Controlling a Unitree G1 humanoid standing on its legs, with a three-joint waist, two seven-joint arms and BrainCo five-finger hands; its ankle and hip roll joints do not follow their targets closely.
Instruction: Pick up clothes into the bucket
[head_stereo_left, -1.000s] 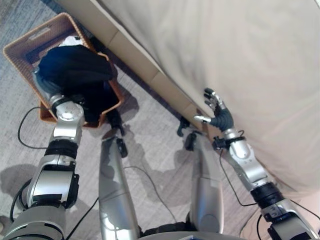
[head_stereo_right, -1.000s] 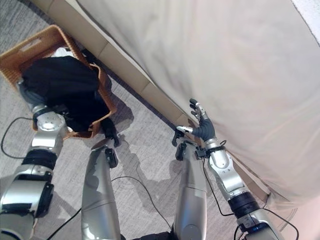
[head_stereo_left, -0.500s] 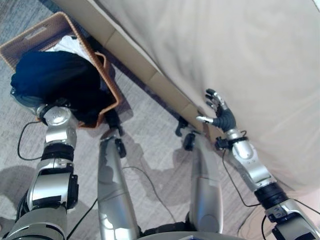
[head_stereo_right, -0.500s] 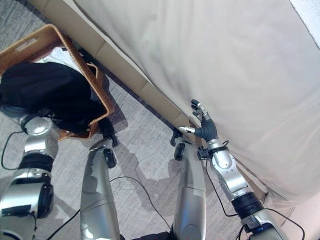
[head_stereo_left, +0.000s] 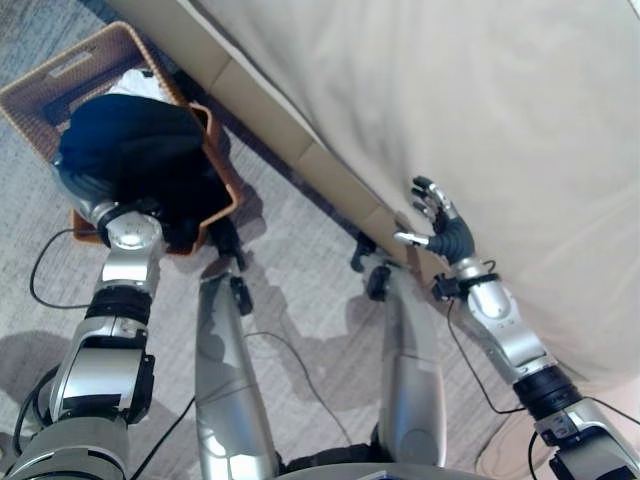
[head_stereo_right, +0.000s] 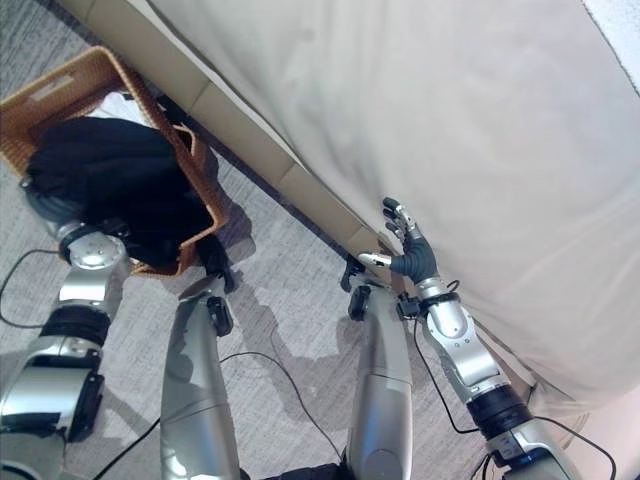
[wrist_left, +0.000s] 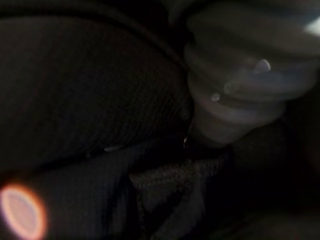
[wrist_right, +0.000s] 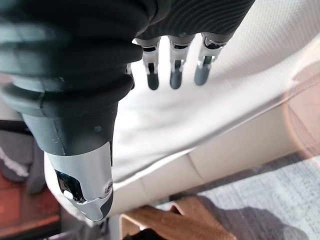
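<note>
**Left hand buried in dark clothes over the basket**

Lost under the dark clothes (head_stereo_left: 135, 150) at the end of the left arm, so cannot tell whether the left hand's fingers are curled round the cloth or spread beneath it. Nothing but dark woven fabric pressed close in the left wrist view, in folds and creases, plus a ribbed cover. Heaped as one bulky bundle in and above the brown wicker basket (head_stereo_left: 40, 85) on the grey carpeted floor (head_stereo_left: 300, 290), with part of the cloth spilling over the near rim. A scrap of white cloth (head_stereo_left: 135, 85) peeking out behind the bundle, inside the basket.

Judged soft, limp and light: no stiffness to lean on, likely to sag and trail wherever unsupported, and apt to snag on the rough wicker edge. Not fragile, not slippery. Best taken by a gathered bunch of fabric near the middle of the heap, so less hangs loose; the overhanging part probably needs tucking or pushing down to end fully inside.

Raised on the other side, right hand (head_stereo_left: 435, 222) with fingers straight and relaxed, holding nothing, close against the edge of the big beige bed (head_stereo_left: 480, 110).

Hard to make out: how many garments form the bundle, how deep the basket is filled, and the basket's far corner, cut off at the picture edge.
</note>
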